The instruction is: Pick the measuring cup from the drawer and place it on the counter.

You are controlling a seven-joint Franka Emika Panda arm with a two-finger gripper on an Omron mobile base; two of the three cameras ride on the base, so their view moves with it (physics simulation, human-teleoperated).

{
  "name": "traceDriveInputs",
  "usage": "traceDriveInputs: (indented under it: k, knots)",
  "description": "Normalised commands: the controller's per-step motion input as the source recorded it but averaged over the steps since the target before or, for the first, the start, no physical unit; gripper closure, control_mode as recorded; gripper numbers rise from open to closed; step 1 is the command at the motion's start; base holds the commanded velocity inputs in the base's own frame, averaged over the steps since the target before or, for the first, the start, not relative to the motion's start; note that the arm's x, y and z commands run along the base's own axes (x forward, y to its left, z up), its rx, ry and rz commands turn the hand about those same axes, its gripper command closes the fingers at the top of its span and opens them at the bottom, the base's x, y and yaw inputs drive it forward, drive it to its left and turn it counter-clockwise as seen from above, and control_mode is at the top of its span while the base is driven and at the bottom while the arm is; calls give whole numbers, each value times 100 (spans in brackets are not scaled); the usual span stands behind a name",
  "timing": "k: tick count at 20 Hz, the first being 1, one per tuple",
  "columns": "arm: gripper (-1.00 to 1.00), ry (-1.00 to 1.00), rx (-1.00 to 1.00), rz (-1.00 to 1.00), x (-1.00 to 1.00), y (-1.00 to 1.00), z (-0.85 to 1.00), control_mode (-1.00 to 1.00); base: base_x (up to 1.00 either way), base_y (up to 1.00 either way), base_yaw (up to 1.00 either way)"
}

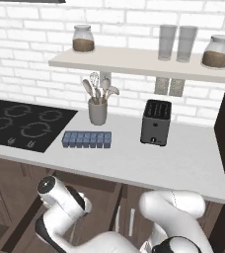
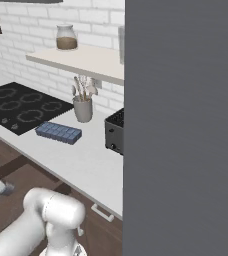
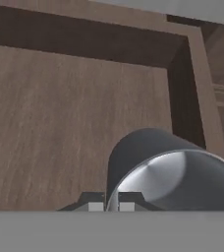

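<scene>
In the hand view the measuring cup [image 3: 182,179], a shiny grey metal cup, stands upright at the lower right, its mouth toward the camera. It rests on the wooden floor of the open drawer [image 3: 60,123], near the drawer's right wall. My gripper [image 3: 107,204] is shut on the cup's rim, with one fingertip on each side of the thin metal edge. The cup's long handle is hidden. In the left base view my arm bends down below the counter [image 1: 183,158] into the drawer [image 1: 23,220].
On the counter stand a dark toaster [image 1: 156,122], a grey crock of spoons [image 1: 98,111] and a blue ice tray [image 1: 86,139]. The black stovetop [image 1: 20,123] lies to the left. A shelf [image 1: 134,62] above carries jars and glasses. A grey panel [image 2: 181,125] blocks the right half of the right base view.
</scene>
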Motion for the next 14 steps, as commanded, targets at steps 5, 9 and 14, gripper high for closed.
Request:
traceDriveInputs:
  k: [5,9,14]
  knots:
    - [100,-7,5,0,0,-41,100,-100,0,0,0]
    - [100,0,12,0,11,-53,100,-100,0,0,0]
    - [100,2,13,0,27,-56,100,-100,0,0,0]
